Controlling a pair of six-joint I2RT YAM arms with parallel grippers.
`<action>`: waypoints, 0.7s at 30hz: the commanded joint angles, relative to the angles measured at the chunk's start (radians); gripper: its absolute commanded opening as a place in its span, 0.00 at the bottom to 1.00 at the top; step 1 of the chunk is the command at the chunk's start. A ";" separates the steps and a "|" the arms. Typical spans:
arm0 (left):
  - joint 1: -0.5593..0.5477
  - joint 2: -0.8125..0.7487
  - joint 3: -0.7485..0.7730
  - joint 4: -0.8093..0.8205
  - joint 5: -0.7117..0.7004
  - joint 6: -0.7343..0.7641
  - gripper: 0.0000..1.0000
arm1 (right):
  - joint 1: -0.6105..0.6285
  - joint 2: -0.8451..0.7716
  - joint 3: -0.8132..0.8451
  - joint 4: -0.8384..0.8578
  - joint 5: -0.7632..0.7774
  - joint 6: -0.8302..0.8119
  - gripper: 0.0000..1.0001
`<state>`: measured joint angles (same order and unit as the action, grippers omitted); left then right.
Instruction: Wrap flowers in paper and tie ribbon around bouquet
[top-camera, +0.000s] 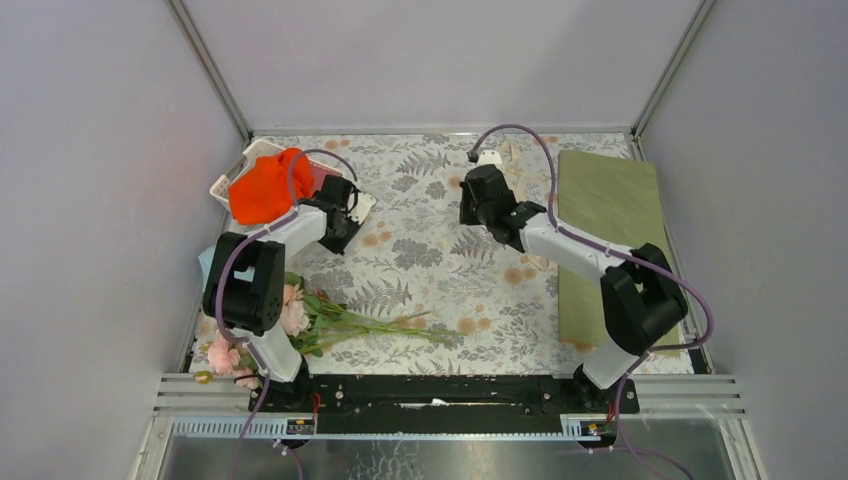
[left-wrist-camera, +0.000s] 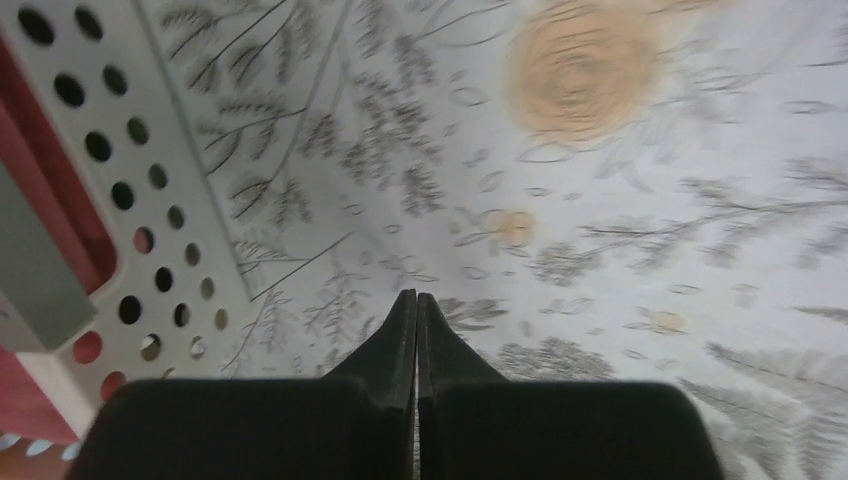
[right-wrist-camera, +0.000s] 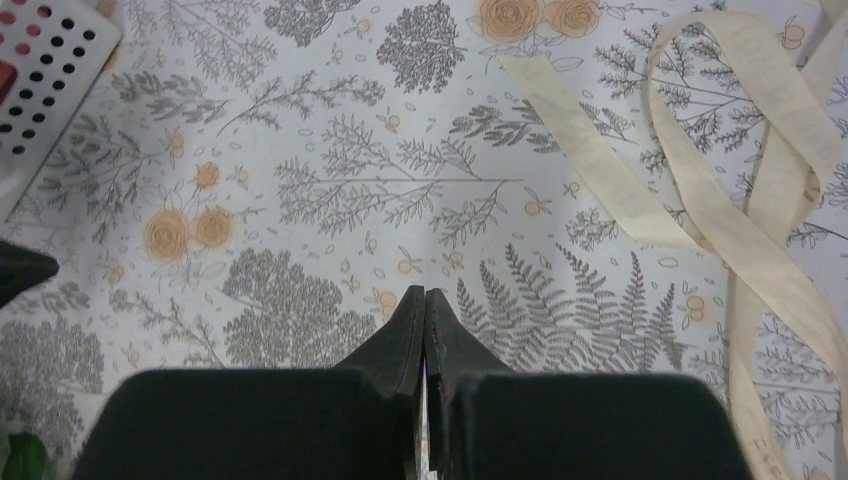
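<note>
Both arms reach out over the worktop (top-camera: 430, 250), which is covered by a cloth printed with ferns and orange blooms. The left gripper (left-wrist-camera: 416, 300) is clenched with its jaws pressed together and nothing between them. It hangs over the bare cloth just beside a white perforated basket (left-wrist-camera: 175, 200) at the far left. In the top view that basket holds a bunched orange-red cloth (top-camera: 265, 188). The right gripper (right-wrist-camera: 425, 298) is likewise clenched on nothing, its tips meeting over a printed fern near the far middle of the worktop. The ribbon (right-wrist-camera: 745, 235) lies loose in flat loops and crossing strands on the cloth, ahead of and to the right of that gripper and apart from it. In the top view it is mostly hidden by the arm. The flowers (top-camera: 300, 318) lie on their side at the near left, beside the left arm's base. Their pink heads point left and their thin green stems run right toward the middle, while one rose sits nearer the front edge. The paper (top-camera: 610, 215) lies flat along the right edge, olive face up, with the right arm crossing above its near part. It is well apart from the flowers, and neither gripper touches it.
</note>
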<state>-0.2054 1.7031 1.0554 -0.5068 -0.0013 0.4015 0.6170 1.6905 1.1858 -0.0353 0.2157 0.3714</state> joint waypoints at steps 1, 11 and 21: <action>0.036 0.014 0.048 0.055 -0.194 -0.038 0.00 | 0.029 -0.097 -0.072 0.041 0.067 -0.046 0.00; 0.249 -0.249 -0.112 -0.111 -0.033 0.082 0.00 | 0.030 -0.106 -0.087 0.002 0.029 -0.051 0.00; 0.337 -0.031 0.004 0.051 0.057 0.050 0.00 | 0.029 -0.116 -0.080 -0.020 0.037 -0.074 0.00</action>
<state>0.1368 1.5780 0.9730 -0.5720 0.0151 0.4793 0.6426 1.6066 1.0813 -0.0551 0.2424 0.3252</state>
